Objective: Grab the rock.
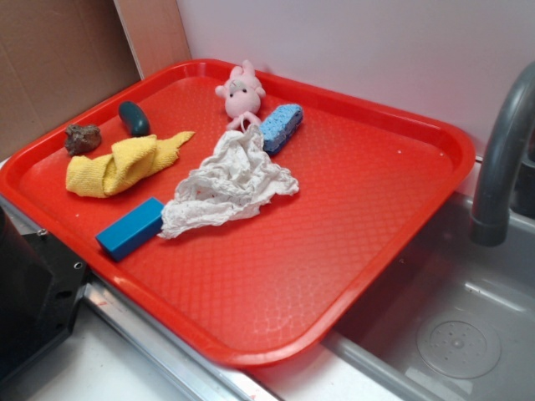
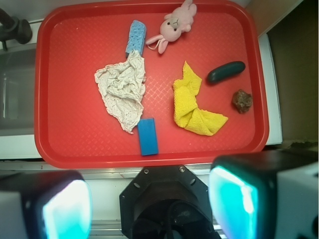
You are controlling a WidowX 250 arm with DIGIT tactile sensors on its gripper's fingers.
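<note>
— Seven items lie on the red tray point(image 2: 60, 149). Where's the rock point(image 2: 242, 101)?

— Near the tray's edge, just beside the dark teal oval point(image 2: 226, 71) and near the yellow cloth point(image 2: 194, 107). My claw point(image 2: 149, 204) hangs above, fingers spread wide, holding nothing.

A large red plastic tray point(image 1: 368, 251) holds everything. The small rough brownish-grey rock point(image 1: 82, 138) lies near the tray's left rim, close to a smooth dark teal oval object point(image 1: 134, 118) and just beside a crumpled yellow cloth point(image 1: 125, 163).
</note>
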